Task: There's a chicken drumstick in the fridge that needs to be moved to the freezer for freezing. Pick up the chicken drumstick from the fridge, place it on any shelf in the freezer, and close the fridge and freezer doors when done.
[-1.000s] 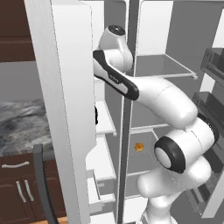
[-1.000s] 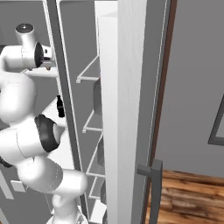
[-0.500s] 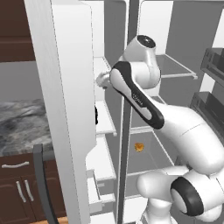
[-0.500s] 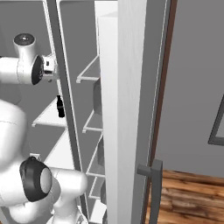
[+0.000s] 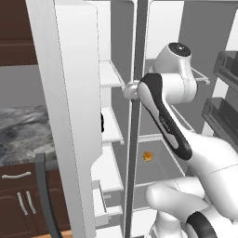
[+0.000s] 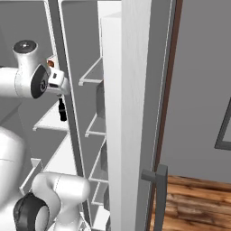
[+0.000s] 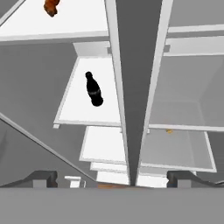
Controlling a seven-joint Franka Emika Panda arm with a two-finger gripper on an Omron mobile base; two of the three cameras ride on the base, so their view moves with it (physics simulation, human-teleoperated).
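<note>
On the left the freezer door (image 5: 69,116) stands wide open, its dark handle low down. Inside the freezer (image 5: 111,74) the chicken drumstick (image 7: 50,6) lies on an upper white shelf, and a black bottle (image 7: 93,89) lies on the shelf below it. The pincer (image 7: 113,178) hangs over the divider between the two compartments, its tips spread wide with nothing between them. So the placing looks done and closing the doors is what remains. Right of the divider, the fridge (image 5: 162,158) holds a brighter orange-yellow lump (image 5: 148,156) that should be left alone. Farthest right the fridge door (image 6: 122,113) is open too. To do this well, draw the arm straight back clear of shelves and divider, then push each door on its outer face near the handle edge, swinging it fully shut.
</note>
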